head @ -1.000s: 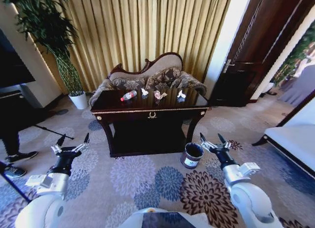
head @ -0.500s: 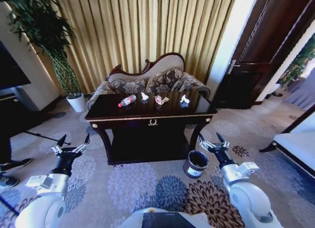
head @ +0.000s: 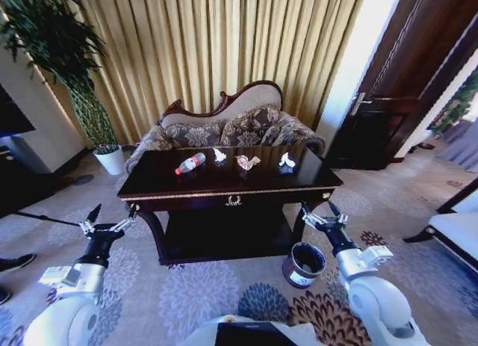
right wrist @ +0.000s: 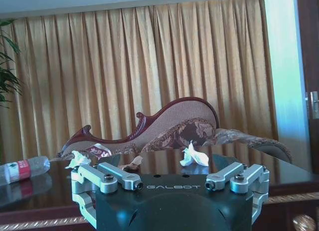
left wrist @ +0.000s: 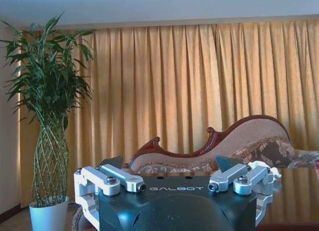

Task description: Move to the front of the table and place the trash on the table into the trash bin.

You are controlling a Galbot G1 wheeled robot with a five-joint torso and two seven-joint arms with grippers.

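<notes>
- Trash lying on the desk (head: pixel 224 185) top, toward the far edge: clear bottle (head: pixel 190 164) with red cap on its side at the left, white tissue (head: pixel 219 155) beside it, pinkish wrapper (head: pixel 244 162) mid-row, second white tissue (head: pixel 287 161) at the right.
- Left gripper (head: pixel 112 216): jaws standing wide open, empty, hanging low beside the desk's front left corner.
- Right gripper (head: pixel 322 212): jaws spread wide open, empty, hanging by the desk's front right leg.
- Trash bin (head: pixel 304 264) sitting on the patterned carpet (head: pixel 202 290), just beside the front right leg, below the right gripper.
- Sofa (head: pixel 231 125) standing behind the desk, against gold curtains (head: pixel 216 47).
- Potted plant (head: pixel 78 84) in white pot standing well to the left.
</notes>
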